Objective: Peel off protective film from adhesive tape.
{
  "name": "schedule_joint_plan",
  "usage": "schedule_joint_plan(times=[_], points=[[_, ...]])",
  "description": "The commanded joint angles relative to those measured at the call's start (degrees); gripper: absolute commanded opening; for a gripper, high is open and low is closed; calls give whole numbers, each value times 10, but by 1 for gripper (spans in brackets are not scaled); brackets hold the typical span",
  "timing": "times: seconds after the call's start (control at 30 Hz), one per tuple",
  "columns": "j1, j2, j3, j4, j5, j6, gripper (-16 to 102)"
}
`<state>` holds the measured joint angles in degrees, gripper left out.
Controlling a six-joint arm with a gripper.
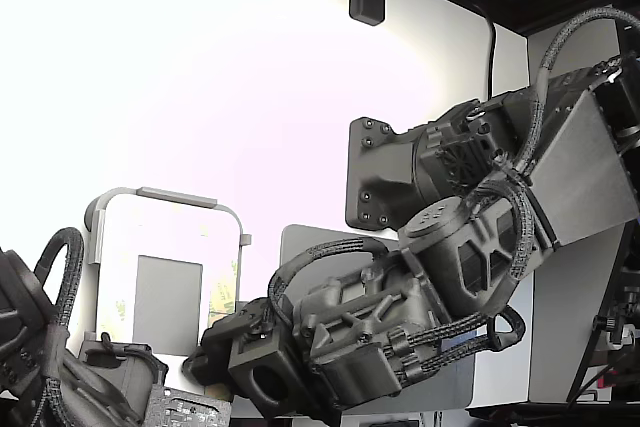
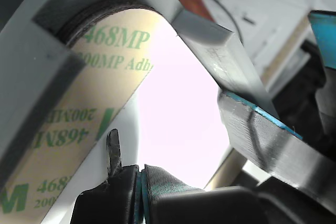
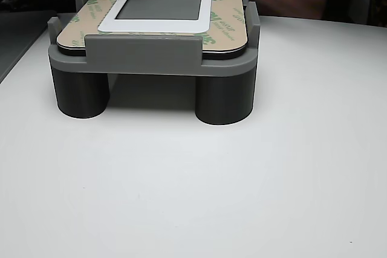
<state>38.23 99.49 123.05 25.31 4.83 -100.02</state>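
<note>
One film: the protective film [image 2: 79, 124] borders our panel [image 3: 158, 23] in the grey fixture [image 3: 145, 58].
Handling: we reckon it's thin, floppy and tears easily; take a lifted corner.
Gripper [image 2: 137, 187]: at 6 o'clock in the wrist view, pads look pressed together; nipping film? We can't tell.
Hidden: the arm blocks the grip in the exterior view.

film [image 3: 225, 13]: 1 | grey fixture [image 3: 145, 58]: 1 | grey patch [image 3: 160, 3]: 1 | gripper [image 2: 137, 174]: 2 | white table [image 3: 242, 179]: 1
</note>
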Motion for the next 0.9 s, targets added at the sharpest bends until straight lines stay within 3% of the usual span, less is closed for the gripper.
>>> schedule_joint_plan(times=[0.0, 0.87], points=[[-10, 9, -18, -2, -3, -3, -10], [-11, 4, -29, 18, -4, 7, -10]])
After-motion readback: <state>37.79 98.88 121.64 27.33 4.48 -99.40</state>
